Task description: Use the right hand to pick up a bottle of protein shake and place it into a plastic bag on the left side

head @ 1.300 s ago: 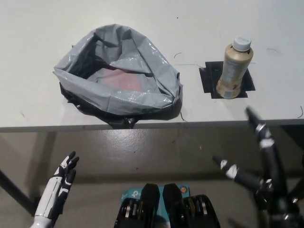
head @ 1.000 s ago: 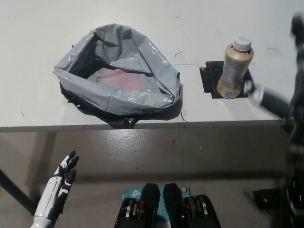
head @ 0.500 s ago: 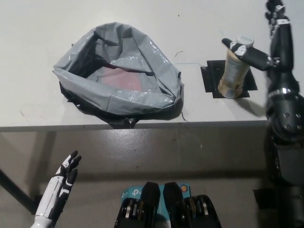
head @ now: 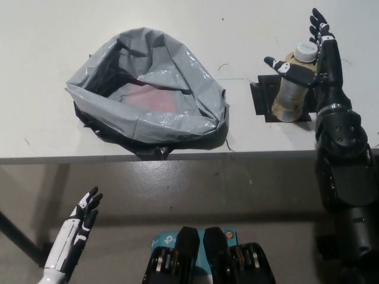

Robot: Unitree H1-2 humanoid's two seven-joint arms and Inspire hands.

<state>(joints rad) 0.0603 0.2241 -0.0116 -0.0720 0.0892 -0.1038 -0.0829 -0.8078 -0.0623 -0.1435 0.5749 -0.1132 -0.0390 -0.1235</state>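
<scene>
**Right hand at the bottle, grasp not yet made**

The black right hand (head: 315,65) is raised over the white surface (head: 47,35) and stands just beside the beige plastic protein shake bottle with a white cap (head: 291,86). Its fingers are spread and pointing away from the robot, with the thumb reaching across the front of the bottle's shoulder. Nothing is held: the fingers are apart and are not wrapped round the body of the bottle. Whether the palm touches the bottle cannot be told from this view.

The bottle stands upright on a black square patch (head: 260,100) at the right of the surface, well apart from the crumpled grey plastic bag (head: 148,94). The bag sits at the left, near the front edge, its mouth open upward and something reddish showing inside.

The white left hand (head: 77,234) rests low at the lower left, below the surface edge, fingers loosely apart and holding nothing.

The step in hand looks like the approach to the grasp, so the task is at an early stage. The next move calls for the fingers to close round the bottle's body, firmly enough to lift it without tipping it. Then comes a carry leftward over the bag's near rim and a release above the open mouth.
</scene>
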